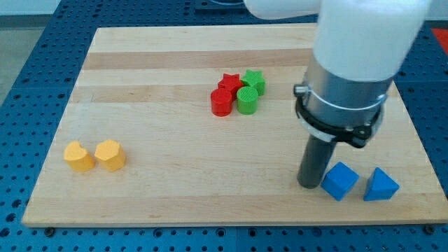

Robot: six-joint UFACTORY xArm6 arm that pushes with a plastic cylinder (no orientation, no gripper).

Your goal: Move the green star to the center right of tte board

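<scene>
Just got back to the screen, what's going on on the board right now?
My tip is down near the board's lower right, just left of the blue cube, with a blue triangular block further right. The green star hasn't been reached: it sits at upper centre, bunched with the red star, red cylinder and green cylinder. Two yellow-orange blocks sit at lower left.

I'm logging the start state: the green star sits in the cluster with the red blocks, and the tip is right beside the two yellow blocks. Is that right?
Not quite. The camera view shows my tip beside the two blue blocks, at the view's lower right, not the yellow blocks. The green star does sit in the cluster with the red blocks.
</scene>
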